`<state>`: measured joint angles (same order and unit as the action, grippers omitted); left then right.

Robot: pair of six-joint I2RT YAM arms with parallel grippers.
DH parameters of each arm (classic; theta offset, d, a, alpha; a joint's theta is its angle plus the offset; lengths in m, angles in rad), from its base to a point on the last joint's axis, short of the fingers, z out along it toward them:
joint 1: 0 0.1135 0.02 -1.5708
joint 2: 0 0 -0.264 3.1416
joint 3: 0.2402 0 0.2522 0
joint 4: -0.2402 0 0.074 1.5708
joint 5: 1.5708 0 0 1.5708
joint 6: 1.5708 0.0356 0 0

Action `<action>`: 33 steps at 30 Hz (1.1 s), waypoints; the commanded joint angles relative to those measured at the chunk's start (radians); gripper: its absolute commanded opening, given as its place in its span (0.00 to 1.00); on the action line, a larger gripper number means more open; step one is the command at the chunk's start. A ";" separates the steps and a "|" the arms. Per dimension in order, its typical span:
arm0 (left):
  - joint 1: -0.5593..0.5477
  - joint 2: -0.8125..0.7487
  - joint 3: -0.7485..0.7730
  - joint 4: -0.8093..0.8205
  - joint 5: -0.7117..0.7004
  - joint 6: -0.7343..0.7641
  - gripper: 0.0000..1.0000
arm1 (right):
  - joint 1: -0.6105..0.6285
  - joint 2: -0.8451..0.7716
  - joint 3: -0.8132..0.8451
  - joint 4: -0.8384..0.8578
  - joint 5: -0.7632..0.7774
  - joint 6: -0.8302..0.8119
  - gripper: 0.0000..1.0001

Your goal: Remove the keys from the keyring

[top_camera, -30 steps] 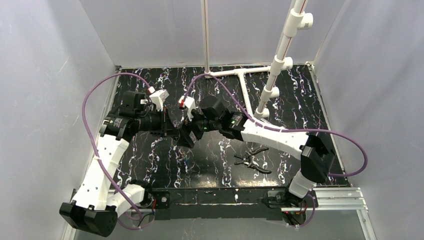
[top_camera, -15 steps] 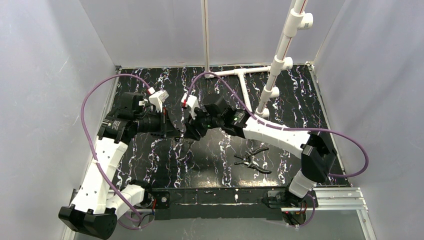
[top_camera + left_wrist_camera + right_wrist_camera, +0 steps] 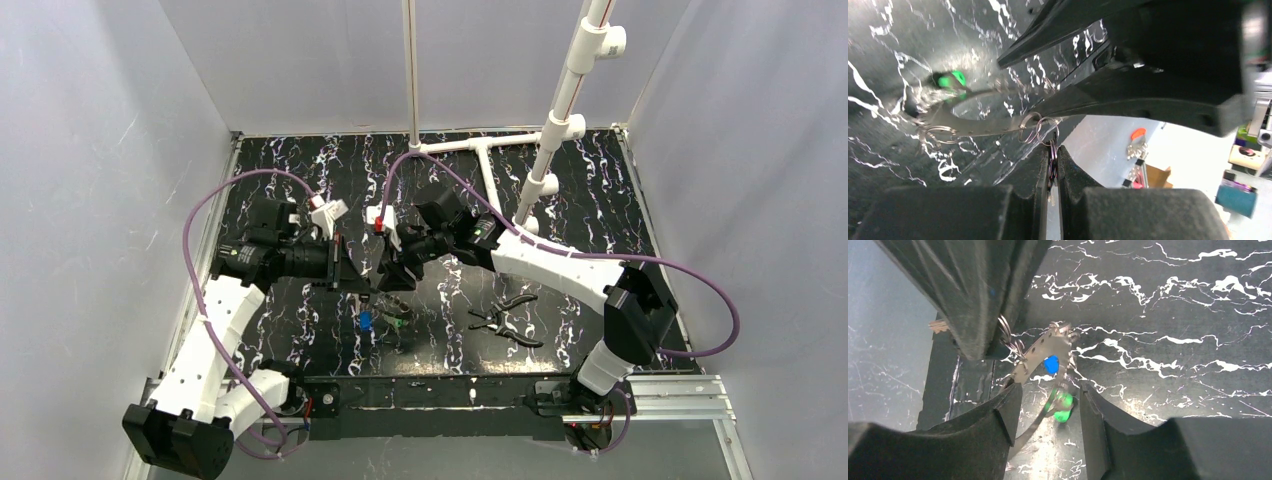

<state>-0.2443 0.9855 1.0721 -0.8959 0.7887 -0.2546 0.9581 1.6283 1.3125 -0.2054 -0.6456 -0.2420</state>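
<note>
Shows the keyring [image 3: 1047, 131] as a few thin silvery loops, clamped edge-on between the closed fingers of the left gripper [image 3: 1050, 150]. Finds the keys [image 3: 1051, 364] attached, hanging from the loops by a flat silvery strip [image 3: 1040, 354]. Reveals two tiny heads close together, one blue and one green, both blurred, blades too small to make out.

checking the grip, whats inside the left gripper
The keyring, pinched in the shut left gripper. Its top loops stick out; the part between the fingers is hidden. The green key is outside it.
</note>
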 commanded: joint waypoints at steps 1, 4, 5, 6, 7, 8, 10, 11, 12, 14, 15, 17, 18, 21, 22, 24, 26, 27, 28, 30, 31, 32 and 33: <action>0.004 -0.003 -0.131 0.022 0.069 0.026 0.00 | 0.001 -0.052 -0.031 -0.024 -0.016 -0.036 0.56; 0.059 0.052 -0.203 0.041 0.143 0.041 0.00 | 0.000 -0.056 -0.083 0.003 0.022 0.010 0.57; 0.072 0.080 -0.211 0.045 0.156 0.041 0.00 | 0.001 -0.056 -0.103 0.014 0.018 0.023 0.58; 0.087 0.098 -0.216 0.048 0.155 0.036 0.00 | 0.001 -0.055 -0.125 0.028 0.003 0.041 0.58; 0.103 0.109 -0.215 0.045 0.153 0.036 0.00 | 0.001 -0.055 -0.143 0.041 -0.014 0.058 0.58; 0.111 0.116 -0.210 0.033 0.140 0.043 0.00 | 0.001 -0.053 -0.160 0.052 -0.033 0.074 0.59; 0.113 0.144 -0.198 -0.007 0.122 0.073 0.00 | 0.001 -0.043 -0.188 0.086 -0.073 0.110 0.58; 0.114 0.149 -0.197 -0.024 0.118 0.088 0.00 | 0.000 -0.035 -0.196 0.094 -0.093 0.118 0.58; 0.114 0.150 -0.200 -0.034 0.105 0.091 0.00 | 0.002 -0.029 -0.203 0.115 -0.110 0.129 0.58; 0.114 0.139 -0.210 -0.041 0.092 0.095 0.00 | 0.002 -0.019 -0.205 0.147 -0.131 0.147 0.58; 0.112 0.139 -0.213 -0.044 0.087 0.098 0.00 | 0.002 -0.014 -0.198 0.154 -0.132 0.149 0.59; 0.113 0.147 -0.200 -0.056 0.072 0.106 0.00 | 0.002 -0.003 -0.174 0.165 -0.129 0.142 0.59; 0.113 0.155 -0.184 -0.067 0.059 0.115 0.00 | 0.002 0.005 -0.163 0.161 -0.121 0.129 0.59; 0.113 0.183 -0.111 -0.128 0.024 0.176 0.00 | 0.002 0.032 -0.099 0.143 -0.083 0.087 0.59; 0.113 0.189 -0.095 -0.145 0.007 0.194 0.00 | 0.001 0.035 -0.086 0.143 -0.073 0.076 0.59; 0.112 0.202 -0.078 -0.185 0.000 0.246 0.00 | 0.002 0.042 -0.067 0.156 -0.049 0.060 0.60; 0.112 0.218 -0.071 -0.205 -0.006 0.281 0.00 | 0.002 0.046 -0.069 0.187 -0.035 0.037 0.61; 0.112 0.222 -0.067 -0.203 0.015 0.290 0.00 | 0.001 0.049 -0.072 0.195 -0.027 0.030 0.61; 0.112 0.229 -0.057 -0.201 0.029 0.297 0.00 | 0.002 0.050 -0.079 0.210 -0.020 0.023 0.61; 0.112 0.249 -0.032 -0.200 0.024 0.299 0.00 | 0.001 0.049 -0.095 0.243 -0.012 0.011 0.61; 0.112 0.264 -0.019 -0.198 0.019 0.298 0.00 | 0.001 0.040 -0.106 0.253 -0.010 0.010 0.61; 0.112 0.277 -0.005 -0.201 0.016 0.298 0.00 | 0.001 0.032 -0.121 0.261 -0.009 0.005 0.62; 0.112 0.292 0.012 -0.204 0.013 0.303 0.00 | 0.002 0.025 -0.134 0.270 -0.009 0.000 0.62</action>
<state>-0.1337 1.2442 1.0054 -1.0615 0.7910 0.0059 0.9577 1.6733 1.2037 -0.0277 -0.6712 -0.1970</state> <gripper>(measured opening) 0.046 0.613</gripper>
